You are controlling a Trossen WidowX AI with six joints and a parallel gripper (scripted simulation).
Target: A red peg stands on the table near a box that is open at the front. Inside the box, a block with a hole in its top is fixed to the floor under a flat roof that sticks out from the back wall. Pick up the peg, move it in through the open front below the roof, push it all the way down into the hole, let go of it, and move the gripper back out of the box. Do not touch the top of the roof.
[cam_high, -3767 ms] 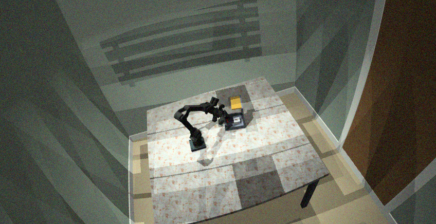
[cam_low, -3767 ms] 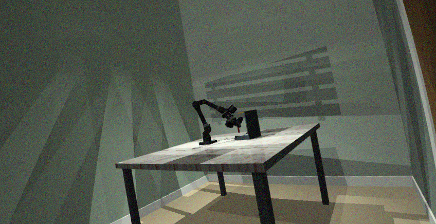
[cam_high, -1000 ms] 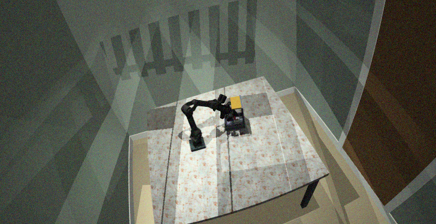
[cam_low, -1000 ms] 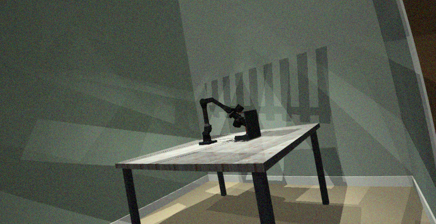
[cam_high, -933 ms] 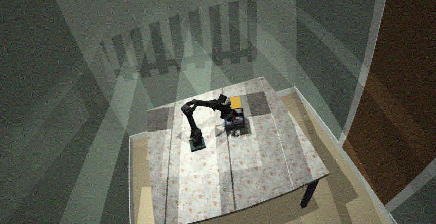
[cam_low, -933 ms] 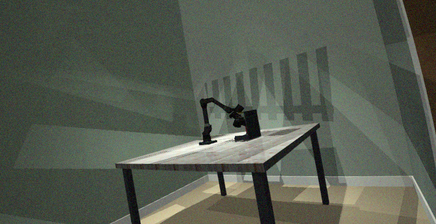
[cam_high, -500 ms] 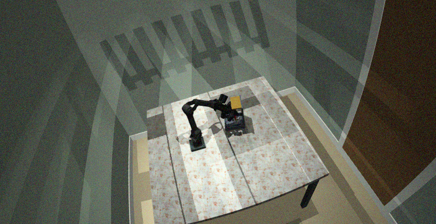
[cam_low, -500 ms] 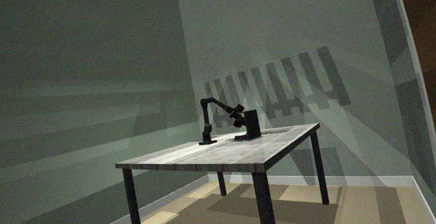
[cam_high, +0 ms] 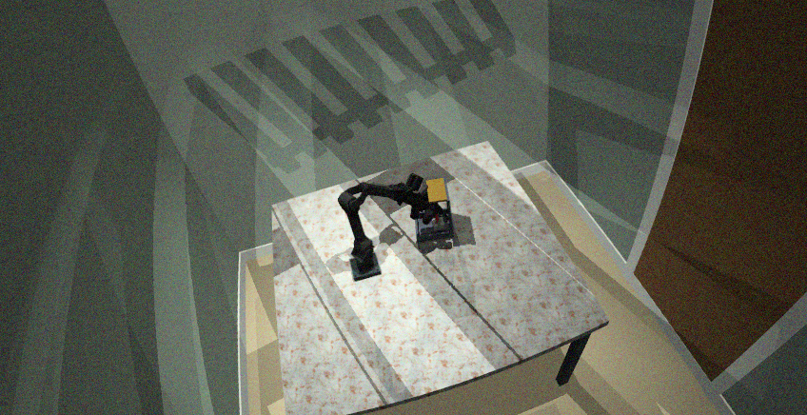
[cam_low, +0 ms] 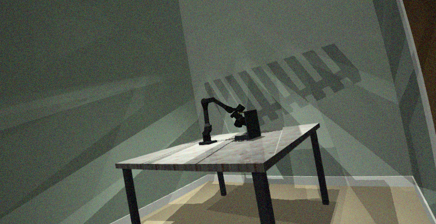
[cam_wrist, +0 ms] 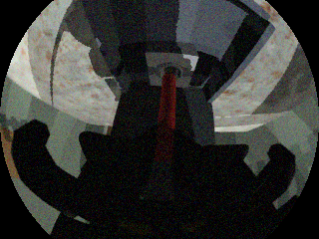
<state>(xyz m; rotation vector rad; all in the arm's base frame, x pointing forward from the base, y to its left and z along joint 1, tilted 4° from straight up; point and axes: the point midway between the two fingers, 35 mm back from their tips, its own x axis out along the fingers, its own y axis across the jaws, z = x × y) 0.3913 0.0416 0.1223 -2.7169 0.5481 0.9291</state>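
My gripper (cam_high: 435,216) (cam_low: 240,124) (cam_wrist: 162,128) is shut on the red peg (cam_high: 436,218) (cam_wrist: 168,112). It is tilted, in the front part of the box (cam_high: 435,236) (cam_low: 253,124) (cam_wrist: 204,22), lower than the roof. The yellow-orange roof (cam_high: 436,190) is just beside the gripper in the top view. In the wrist view the peg's far end overlaps the ringed hole in the grey block (cam_wrist: 155,61). How far the tip is in the hole, if at all, cannot be told. In the exterior view the box wall hides the peg.
The box stands on the speckled table (cam_high: 396,331) (cam_low: 232,159), with its walls close around the gripper. The arm's base (cam_high: 364,268) (cam_low: 207,142) stands to the left of the box. Hard shadows cross the table and the walls.
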